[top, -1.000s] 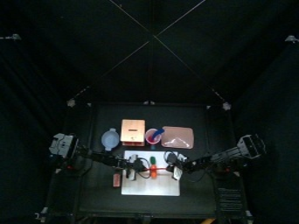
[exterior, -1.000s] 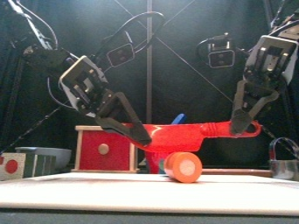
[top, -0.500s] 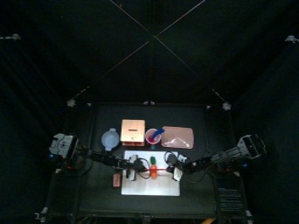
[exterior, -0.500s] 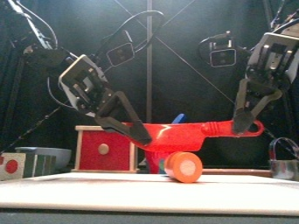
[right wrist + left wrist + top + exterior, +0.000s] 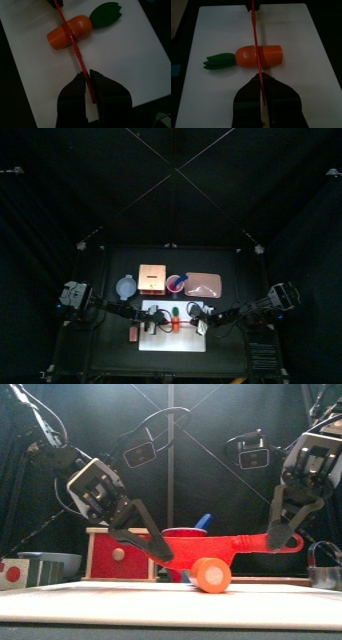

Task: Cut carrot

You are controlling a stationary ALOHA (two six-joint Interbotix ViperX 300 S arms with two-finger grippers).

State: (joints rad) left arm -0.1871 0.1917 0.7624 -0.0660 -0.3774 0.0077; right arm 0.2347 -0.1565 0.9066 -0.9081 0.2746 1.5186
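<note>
Left wrist view is showing both pincers, left (image 5: 263, 80) and right (image 5: 87, 80), squeezing a red knife (image 5: 255, 37) over the carrot (image 5: 259, 55) lying mid-board (image 5: 298, 30), leaves pointing to 9 o'clock. Uneven pushing could be making it roll away.

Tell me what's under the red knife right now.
The carrot lies directly beneath the red knife, on the white board. Whether the blade touches the carrot cannot be told.
</note>
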